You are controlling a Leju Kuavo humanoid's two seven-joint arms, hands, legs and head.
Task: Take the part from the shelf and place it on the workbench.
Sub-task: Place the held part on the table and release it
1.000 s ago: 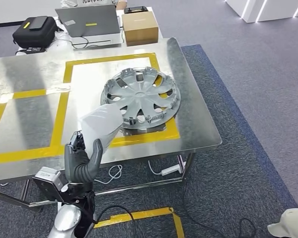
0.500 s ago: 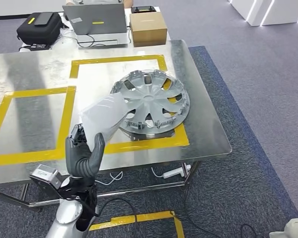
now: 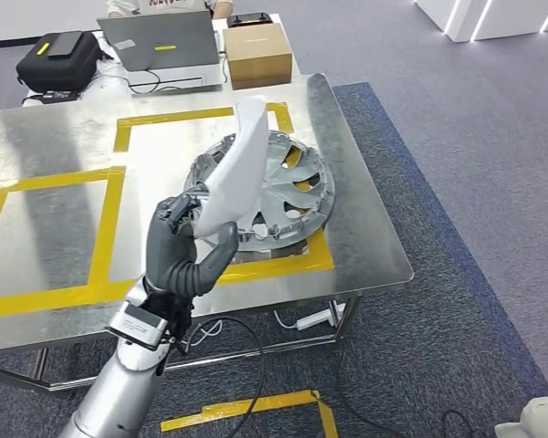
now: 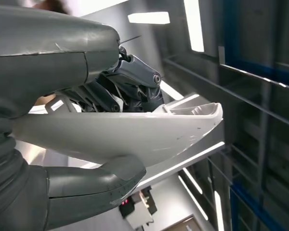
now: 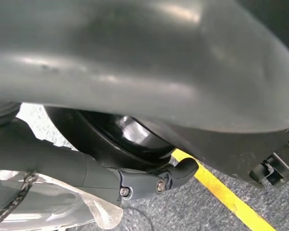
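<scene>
Head view: polished steel workbench with yellow tape squares (image 3: 368,228); silver spoked wheel cover (image 3: 295,182) lies inside one; curved white plastic part (image 3: 238,169), now raised above it, grasped by left hand (image 3: 178,251); placement pending; right hand's (image 5: 99,173) state unclear.

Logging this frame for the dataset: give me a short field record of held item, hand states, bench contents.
held item: white curved plastic part, gripped by left hand, raised above the bench
left hand grip: thumb under the part, fingers over it
right hand: fingers in right wrist view, low over grey carpet; open or shut unclear
bench: shiny metal workbench with yellow tape squares
on bench: silver plastic wheel cover lying in the right tape square
behind bench: grey laptop, brown cardboard box, black bag
</scene>
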